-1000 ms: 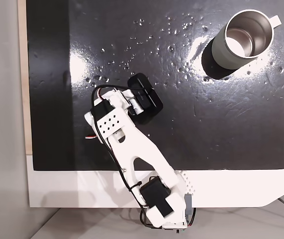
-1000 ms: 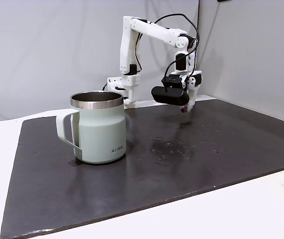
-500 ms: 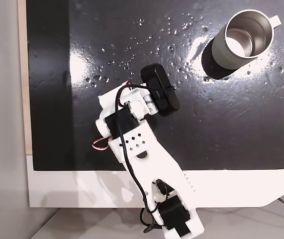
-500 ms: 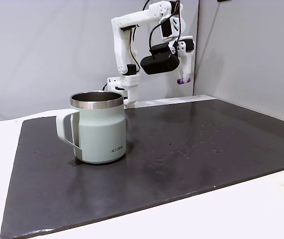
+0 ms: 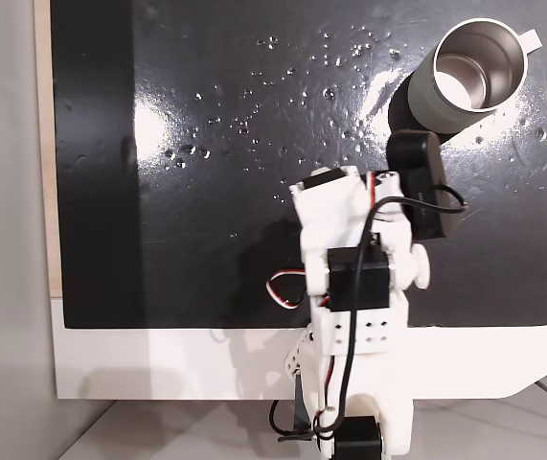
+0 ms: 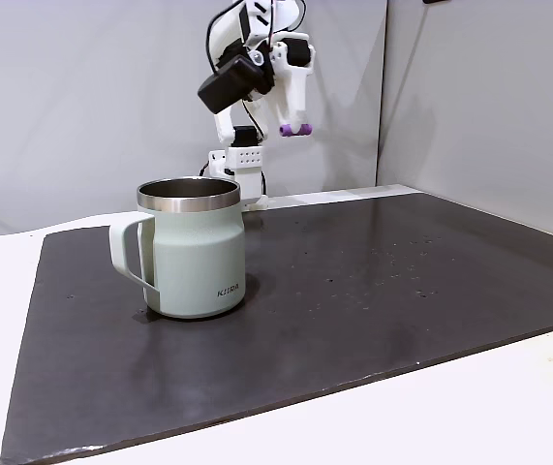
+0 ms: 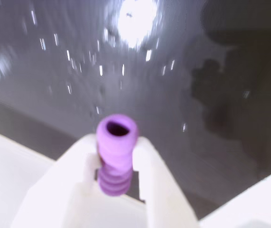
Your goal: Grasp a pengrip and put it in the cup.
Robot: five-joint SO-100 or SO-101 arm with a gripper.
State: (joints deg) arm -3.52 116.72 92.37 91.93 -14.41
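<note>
Pengrip lifted, swinging toward the cup

Our fingers stay clamped on the pengrip; since a second ago we have risen and swung toward the cup, drop still ahead.

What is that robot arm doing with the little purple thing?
The white robot arm's gripper is pinching a tiny purple pengrip and holding it high in the air above the dark mat. The pale green cup stands on the mat, and the pengrip is not over it yet.
</note>
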